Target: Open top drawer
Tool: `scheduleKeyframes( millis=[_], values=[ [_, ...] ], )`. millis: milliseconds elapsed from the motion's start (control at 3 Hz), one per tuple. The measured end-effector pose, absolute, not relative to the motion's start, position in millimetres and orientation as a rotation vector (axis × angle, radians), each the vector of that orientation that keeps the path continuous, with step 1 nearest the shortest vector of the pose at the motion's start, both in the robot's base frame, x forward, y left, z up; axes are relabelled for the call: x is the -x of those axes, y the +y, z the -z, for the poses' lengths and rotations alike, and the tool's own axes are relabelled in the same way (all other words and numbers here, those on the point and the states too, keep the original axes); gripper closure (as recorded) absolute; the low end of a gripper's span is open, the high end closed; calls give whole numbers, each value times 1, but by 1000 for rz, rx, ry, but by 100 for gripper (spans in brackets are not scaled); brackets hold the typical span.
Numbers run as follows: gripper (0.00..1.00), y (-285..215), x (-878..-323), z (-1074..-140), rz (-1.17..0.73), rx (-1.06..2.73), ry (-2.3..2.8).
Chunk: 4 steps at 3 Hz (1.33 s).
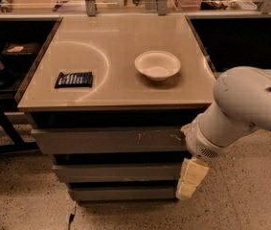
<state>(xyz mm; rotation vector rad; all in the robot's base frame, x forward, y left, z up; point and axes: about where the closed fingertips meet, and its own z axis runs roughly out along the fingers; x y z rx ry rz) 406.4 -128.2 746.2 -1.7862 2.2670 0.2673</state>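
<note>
The top drawer (107, 141) is the wide grey handleless front just under the tabletop, with small white scuff marks right of centre. Its front sits in line under the table edge, above two other grey drawer fronts. My gripper (190, 178) is the cream-coloured piece hanging down from the white arm (242, 111). It is at the cabinet's right front corner, below the top drawer's right end and level with the middle drawer (116, 172). The arm's wrist covers the top drawer's right end.
A white bowl (157, 65) and a dark flat packet (73, 79) lie on the tan tabletop (120, 95). The bottom drawer (120, 193) is lowest. Dark shelving and a stand stand to the left (1, 104). The floor is speckled (240, 200).
</note>
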Motion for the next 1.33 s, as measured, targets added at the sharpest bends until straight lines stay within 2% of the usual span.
scheduleKeyframes(
  millis=[1333],
  values=[
    [0, -135, -485, -682, -124, 1738, 2275]
  ],
)
